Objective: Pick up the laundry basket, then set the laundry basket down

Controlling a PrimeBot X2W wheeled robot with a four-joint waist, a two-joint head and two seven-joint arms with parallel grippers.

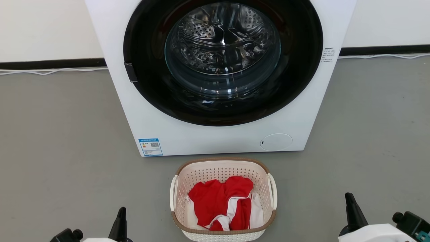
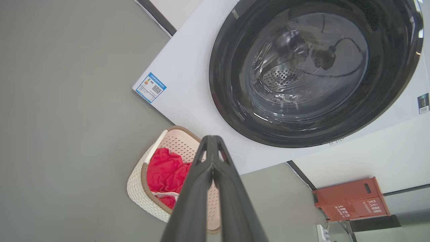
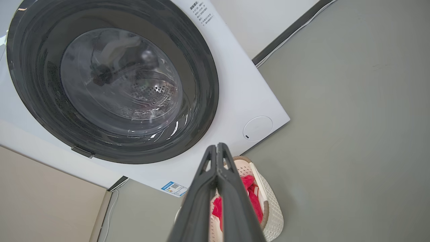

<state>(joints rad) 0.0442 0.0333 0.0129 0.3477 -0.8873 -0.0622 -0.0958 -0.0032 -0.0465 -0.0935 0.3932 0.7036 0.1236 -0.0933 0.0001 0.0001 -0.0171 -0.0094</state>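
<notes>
The laundry basket stands upright on the grey floor, just in front of the washing machine, below the machine's closed round door. A red garment with white trim lies crumpled inside it. Its white loop handles sit on its two side walls.

The left gripper rises at the lower left of the head view, dark tip up. Its jaws are pressed together and hold nothing. It sits to the basket's left, clear of that side's handle and apart from the rim. In the left wrist view the closed pair points toward the machine, with the basket partly hidden behind it.

The right gripper stands at the lower right on its pale forearm. Its jaws are likewise shut and empty. It is farther out from the basket than the left one, well off the right handle. In its own wrist view the closed tips cross the basket.

An orange-red box stands by the wall beyond the machine.
</notes>
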